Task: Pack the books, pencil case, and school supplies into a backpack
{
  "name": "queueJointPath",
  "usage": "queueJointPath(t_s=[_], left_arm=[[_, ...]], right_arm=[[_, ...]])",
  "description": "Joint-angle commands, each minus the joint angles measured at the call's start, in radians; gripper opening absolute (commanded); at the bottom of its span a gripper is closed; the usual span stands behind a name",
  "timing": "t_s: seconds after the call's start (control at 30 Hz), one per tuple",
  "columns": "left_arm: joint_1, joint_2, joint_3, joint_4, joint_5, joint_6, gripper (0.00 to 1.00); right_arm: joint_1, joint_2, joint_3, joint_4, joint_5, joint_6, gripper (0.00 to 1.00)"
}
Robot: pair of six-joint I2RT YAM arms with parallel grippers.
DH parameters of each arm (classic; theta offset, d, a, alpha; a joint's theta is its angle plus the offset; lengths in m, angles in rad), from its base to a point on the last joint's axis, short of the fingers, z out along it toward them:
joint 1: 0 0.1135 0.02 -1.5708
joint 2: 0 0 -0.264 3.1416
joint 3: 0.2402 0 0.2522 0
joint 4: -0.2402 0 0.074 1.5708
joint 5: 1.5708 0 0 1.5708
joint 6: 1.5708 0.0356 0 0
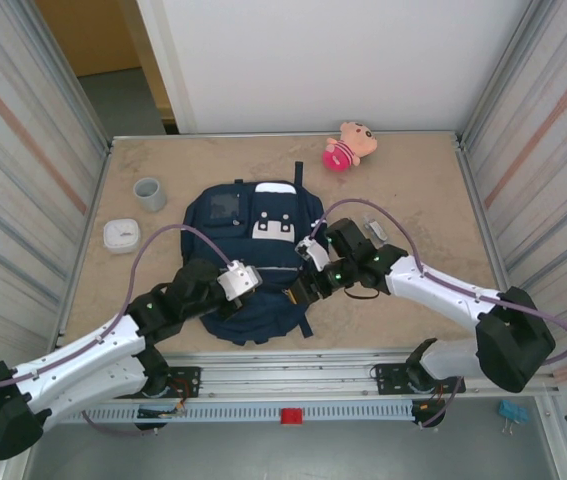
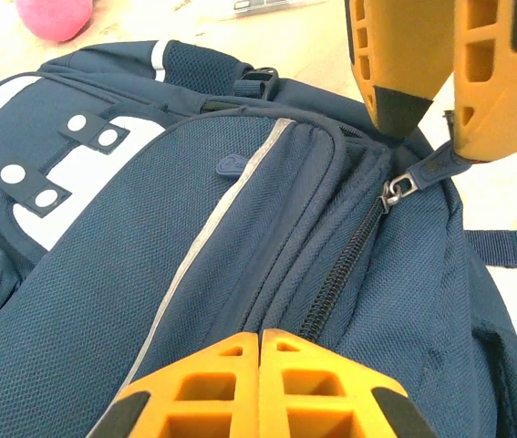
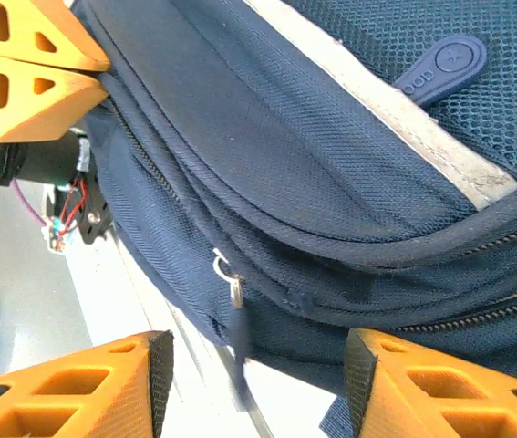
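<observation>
The left end effector has its two orange fingers pressed together, tips lying against the dark navy backpack. Whether any fabric is pinched between them cannot be told. The right end effector stands with its fingers about half apart, clamped on nothing. The metal zip pull hangs in the gap between them, nearer to its left finger. From the left wrist, the pull's fabric tab runs up to the tip of one right finger, though contact is unclear. The two end effectors face each other across the near right side of the pack, close together but apart. The backpack lies flat on the tabletop, front face up. Its long axis runs from the arm bases towards the far wall, with the carry loop at the end away from both end effectors. A pale reflective stripe runs along the front pocket, ahead and mostly to the right of the left end effector. The zip running from the left end effector up to the pull is closed, and nothing inside the pack can be seen. A small clear-grey oblong item lies on the tabletop just right of the right end effector. A pink plush toy lies well beyond it. An upright grey cup stands well ahead and left of the left end effector.
</observation>
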Motion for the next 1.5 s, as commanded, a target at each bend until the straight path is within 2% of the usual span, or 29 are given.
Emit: queueJointPath(t_s=[0.0,0.23,0.47,0.57,0.67,0.73,0.9,1.0,1.2,1.3,1.47], left_arm=[[0.018,0.001,0.014,0.073,-0.009,-0.023,0.00],[0.019,-0.009,0.017,0.076,0.015,-0.016,0.00],[0.021,-0.010,0.029,0.074,0.018,-0.020,0.00],[0.023,-0.009,0.036,0.075,0.006,-0.017,0.00],[0.023,-0.007,0.047,0.067,0.005,-0.014,0.00],[0.024,-0.011,0.049,0.068,0.006,-0.016,0.00],[0.024,-0.027,0.047,0.066,-0.001,-0.021,0.00],[0.024,-0.037,0.045,0.068,-0.002,-0.025,0.00],[0.024,-0.041,0.043,0.067,-0.006,-0.024,0.00],[0.025,-0.043,0.047,0.068,-0.003,-0.022,0.00],[0.024,-0.047,0.048,0.076,0.005,-0.019,0.00]], right_arm=[[0.027,-0.029,0.059,-0.048,0.048,0.028,0.54],[0.054,0.017,0.082,-0.092,0.176,0.035,0.54],[0.078,0.088,0.100,-0.082,0.152,0.035,0.53],[0.084,0.094,0.108,-0.088,0.144,0.028,0.46],[0.084,0.091,0.105,-0.090,0.163,0.032,0.34],[0.082,0.091,0.106,-0.085,0.156,0.038,0.31],[0.091,0.089,0.105,-0.070,0.109,0.054,0.31],[0.094,0.100,0.115,-0.087,0.089,0.066,0.40],[0.110,0.121,0.123,-0.103,0.056,0.087,0.37],[0.112,0.128,0.133,-0.114,0.049,0.119,0.41],[0.134,0.162,0.177,-0.183,0.116,0.144,0.28]])
